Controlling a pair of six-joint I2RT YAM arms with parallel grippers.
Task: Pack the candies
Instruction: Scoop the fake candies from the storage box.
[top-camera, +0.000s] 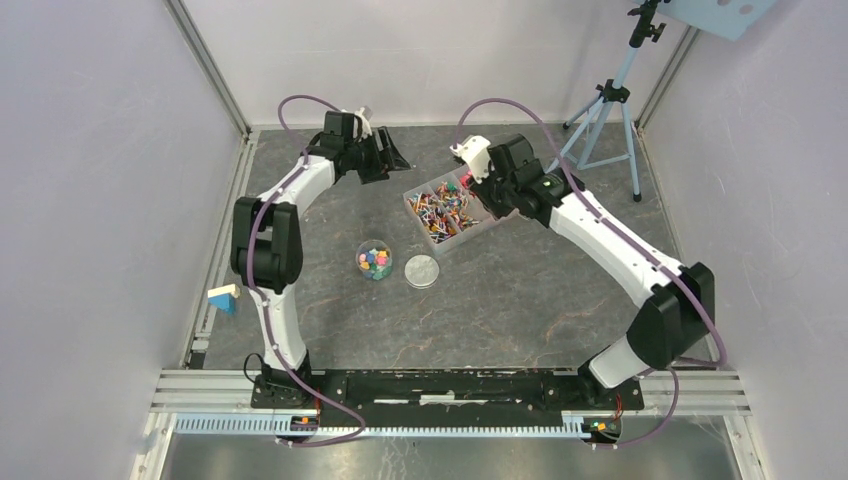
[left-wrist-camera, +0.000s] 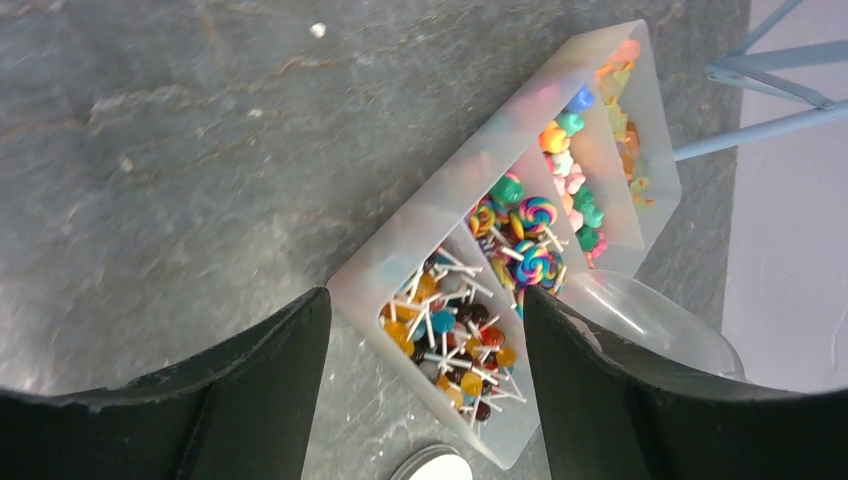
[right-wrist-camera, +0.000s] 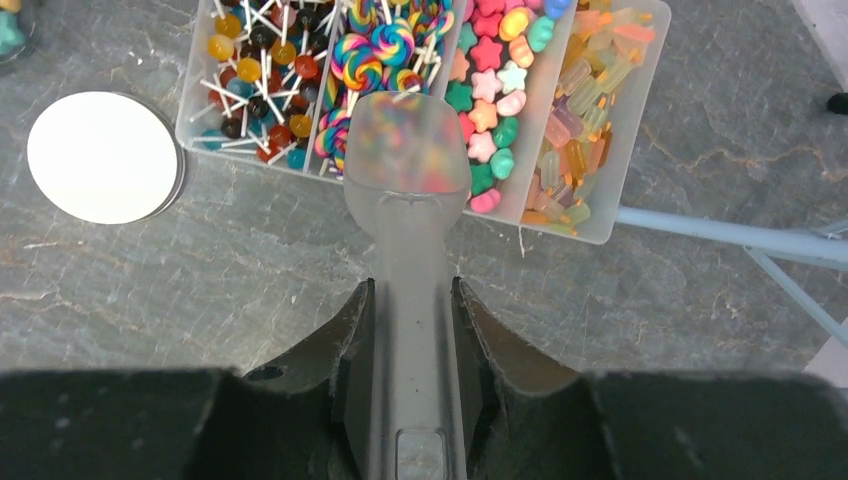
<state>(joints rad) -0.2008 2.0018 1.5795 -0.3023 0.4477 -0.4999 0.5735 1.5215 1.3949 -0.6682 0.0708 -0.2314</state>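
The candies (top-camera: 448, 207) fill a clear tray (right-wrist-camera: 600, 215) with several compartments: ball lollipops (left-wrist-camera: 450, 335), swirl lollipops (right-wrist-camera: 375, 50), star sweets (right-wrist-camera: 487, 95) and gummies (right-wrist-camera: 585, 100). More candies lie in a small clear jar (top-camera: 375, 260), and its round grey lid (top-camera: 422, 271) rests beside it. My right gripper (right-wrist-camera: 411, 284) is shut on the handle of a translucent scoop (right-wrist-camera: 405, 140), whose bowl hangs over the tray's near edge. My left gripper (left-wrist-camera: 425, 300) is open and holds nothing. It hovers above the table left of the tray, at the back (top-camera: 392, 158).
A blue tripod (top-camera: 605, 100) stands at the back right, with one leg (right-wrist-camera: 720, 235) just beyond the tray. A blue and yellow block (top-camera: 224, 297) sits by the left wall. Grey walls close in the table on both sides.
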